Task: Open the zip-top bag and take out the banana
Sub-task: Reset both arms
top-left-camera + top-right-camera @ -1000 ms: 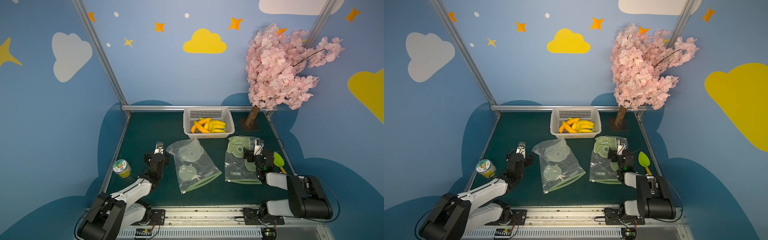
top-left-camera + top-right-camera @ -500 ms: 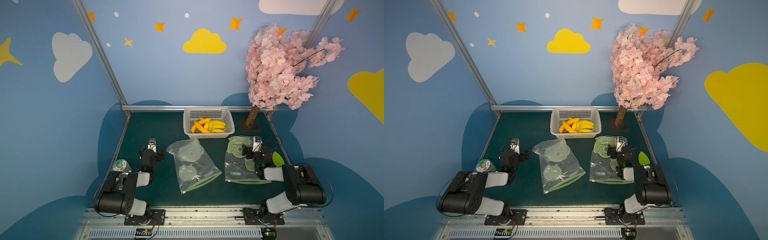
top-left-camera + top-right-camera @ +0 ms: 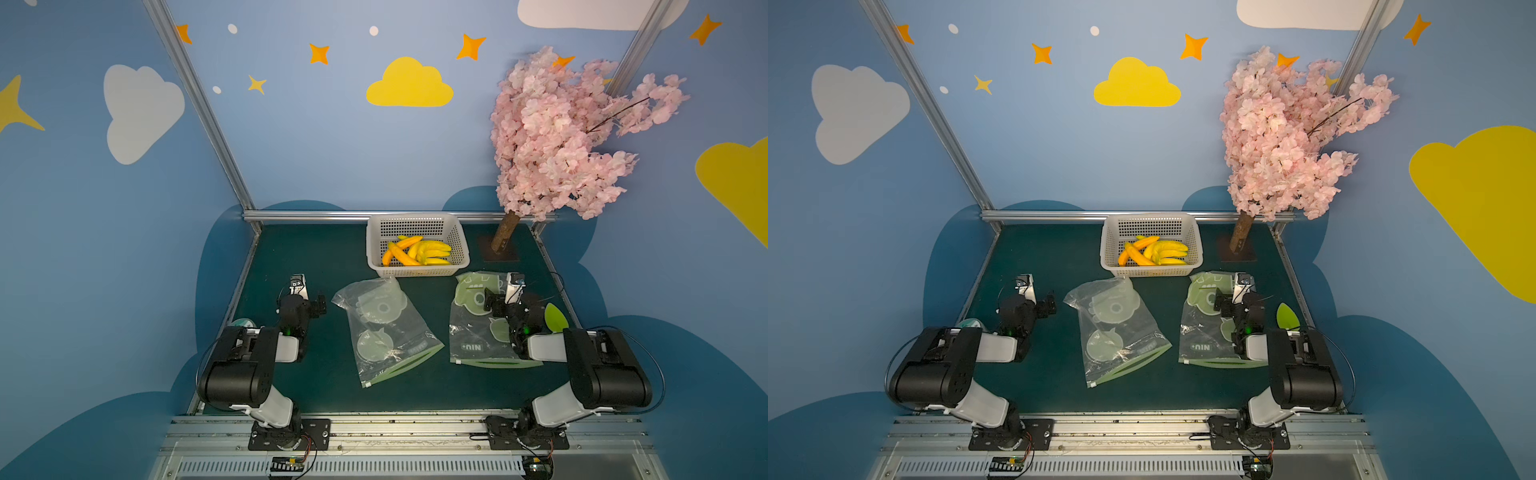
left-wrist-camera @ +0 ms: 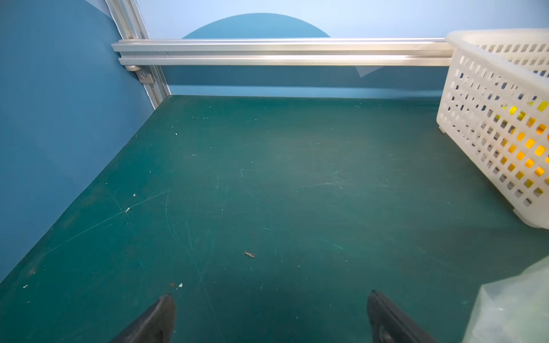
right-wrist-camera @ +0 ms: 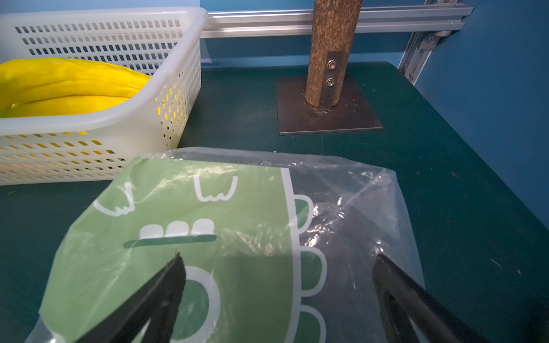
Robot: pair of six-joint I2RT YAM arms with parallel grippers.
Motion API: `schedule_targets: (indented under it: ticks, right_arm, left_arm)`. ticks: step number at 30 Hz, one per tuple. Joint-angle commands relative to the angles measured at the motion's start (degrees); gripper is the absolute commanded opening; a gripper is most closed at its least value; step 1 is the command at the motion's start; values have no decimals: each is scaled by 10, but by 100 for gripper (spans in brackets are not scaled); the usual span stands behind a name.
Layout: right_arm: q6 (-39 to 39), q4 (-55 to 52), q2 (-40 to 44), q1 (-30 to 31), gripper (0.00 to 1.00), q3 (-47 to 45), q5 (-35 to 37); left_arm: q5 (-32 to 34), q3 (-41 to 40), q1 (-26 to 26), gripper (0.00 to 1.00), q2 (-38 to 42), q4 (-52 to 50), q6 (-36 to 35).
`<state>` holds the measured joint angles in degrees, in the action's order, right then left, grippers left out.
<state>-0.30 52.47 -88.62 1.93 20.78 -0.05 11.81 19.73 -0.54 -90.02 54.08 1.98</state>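
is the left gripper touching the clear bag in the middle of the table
Apart. In the left wrist view, a strip of bare green mat shows between the open left gripper and the edge of the clear bag.

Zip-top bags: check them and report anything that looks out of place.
Both bags look flat, with no banana visible inside: the middle bag, which lies askew, and the right bag. The only bananas in view lie in the basket.
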Motion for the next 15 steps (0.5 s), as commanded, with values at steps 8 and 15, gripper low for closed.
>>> schedule_targets:
  ticks: [8,15]
  right_arm:
    - [-1,19,-7,1,98,3,0]
    - [-12,41,-8,14,98,-8,23]
  left_arm:
    - [1,5,2,100,-2,12,7]
    - [1,5,1,100,-2,12,7]
